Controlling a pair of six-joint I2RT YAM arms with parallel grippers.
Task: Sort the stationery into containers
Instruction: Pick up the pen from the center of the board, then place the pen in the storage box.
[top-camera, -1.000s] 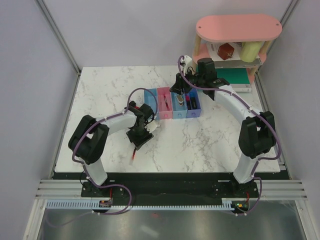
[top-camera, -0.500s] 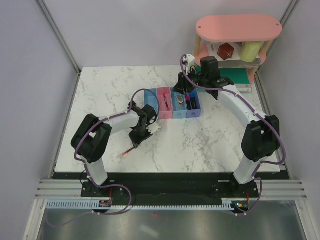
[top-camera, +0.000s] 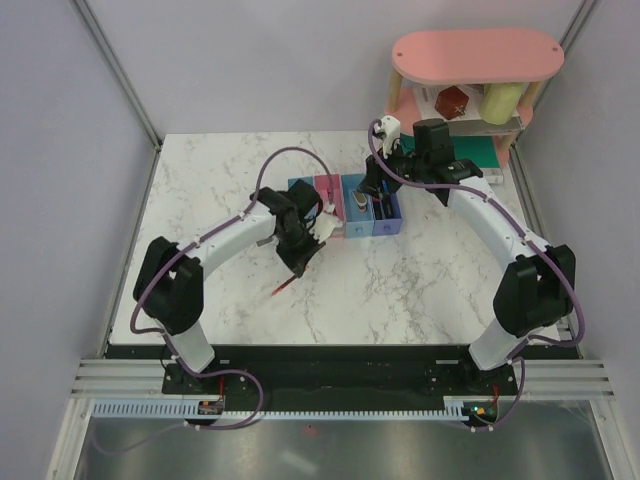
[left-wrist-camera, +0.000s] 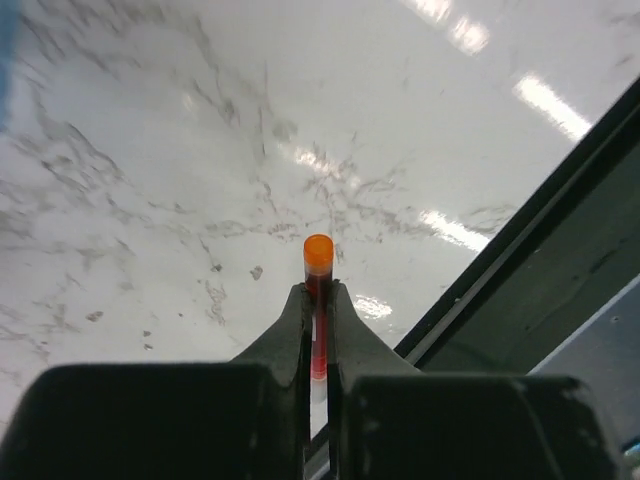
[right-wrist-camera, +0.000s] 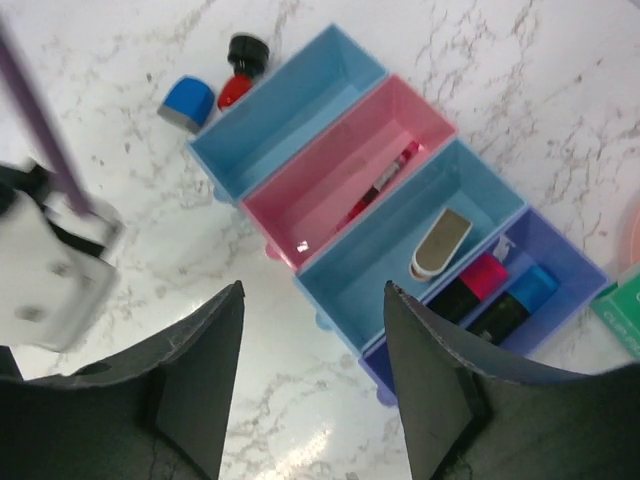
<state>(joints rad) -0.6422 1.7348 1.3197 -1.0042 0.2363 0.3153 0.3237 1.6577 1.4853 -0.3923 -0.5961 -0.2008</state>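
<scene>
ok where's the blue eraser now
The blue eraser lies on the table, upper left in the right wrist view, beside the red-black stub, off the blue bin.

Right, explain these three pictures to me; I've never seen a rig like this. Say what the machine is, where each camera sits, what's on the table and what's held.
These are two robot arms bolted at the near edge of a marble table, each ending in a two-finger gripper. The wide picture looks down from above and behind; the other two come from cameras on the wrists. The left gripper is shut on a thin red pen. The right gripper is open and empty, over a row of four bins: blue empty, pink holding a second red pen, light blue a clip, purple two markers. A blue eraser and a red-black stub lie on the table beside the blue one.
</scene>
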